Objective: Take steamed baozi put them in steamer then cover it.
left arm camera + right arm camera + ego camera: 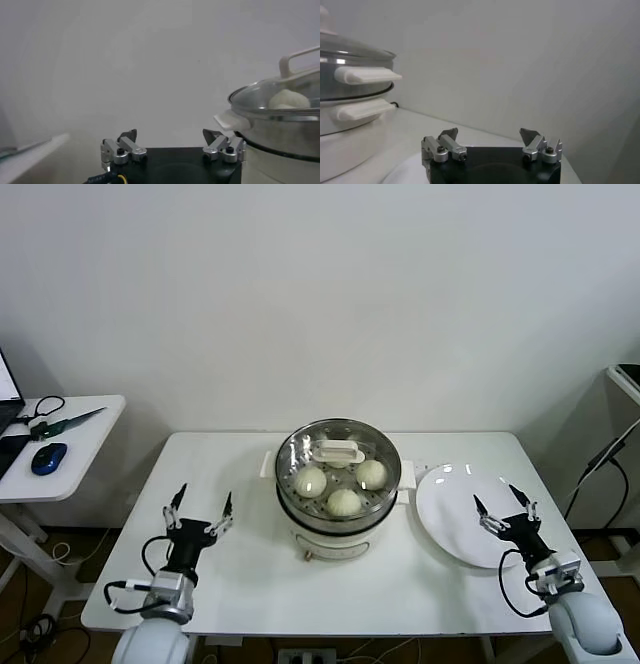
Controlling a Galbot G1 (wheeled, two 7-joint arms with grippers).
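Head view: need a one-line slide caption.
Baozi sit inside the steamer under its cover; left gripper and right gripper rest open on either side.

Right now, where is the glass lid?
In the head view the cover sits on the steamer at the table's middle, over the baozi, between the open left gripper and the white plate.

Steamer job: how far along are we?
Looks finished. Three steamed baozi show inside the steamer; a fourth can't be seen. The cover sits on it. The plate is bare. Left end effector and right end effector are open, holding nothing. Nothing visibly left.
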